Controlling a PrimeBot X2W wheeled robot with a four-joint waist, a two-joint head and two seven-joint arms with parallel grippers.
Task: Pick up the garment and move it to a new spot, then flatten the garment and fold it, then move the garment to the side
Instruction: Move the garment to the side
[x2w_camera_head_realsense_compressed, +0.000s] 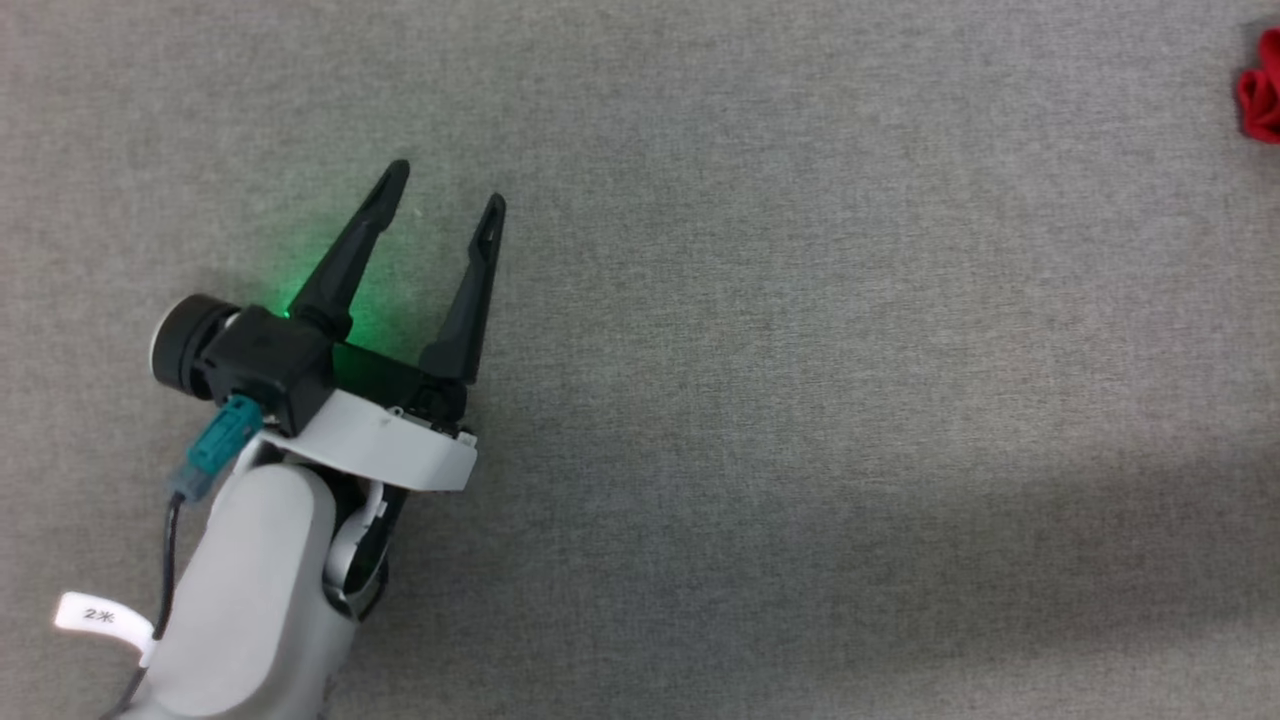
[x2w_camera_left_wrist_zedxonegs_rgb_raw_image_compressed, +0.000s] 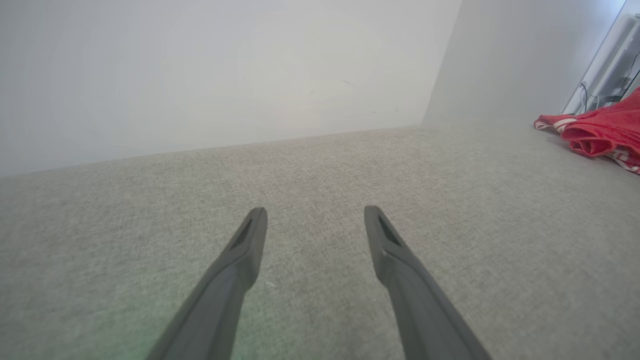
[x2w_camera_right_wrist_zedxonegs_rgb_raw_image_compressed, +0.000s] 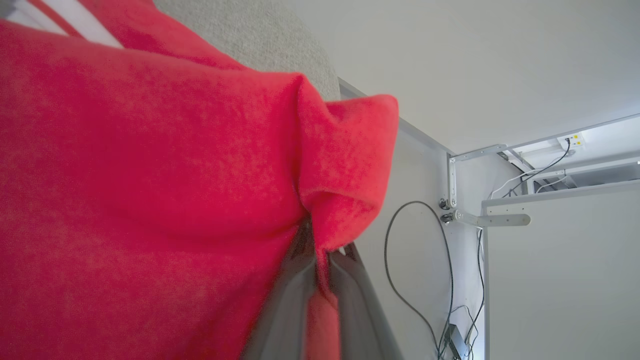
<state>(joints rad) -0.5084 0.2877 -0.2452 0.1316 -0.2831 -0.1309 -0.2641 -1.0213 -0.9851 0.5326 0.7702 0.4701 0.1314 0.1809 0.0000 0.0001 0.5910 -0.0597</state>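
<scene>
Garment (x2w_camera_right_wrist_zedxonegs_rgb_raw_image_compressed: 150, 150) pinched in right pincer (x2w_camera_right_wrist_zedxonegs_rgb_raw_image_compressed: 324, 252); left pincer (x2w_camera_head_realsense_compressed: 446, 185) agape, empty, well apart.

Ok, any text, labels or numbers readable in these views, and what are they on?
"2米": on the white tag fixed to the black cable beside the left forearm; the second character is slightly blurred.
Yellow sticker in the right wrist view: too small to read.
No print visible on the garment.
</scene>
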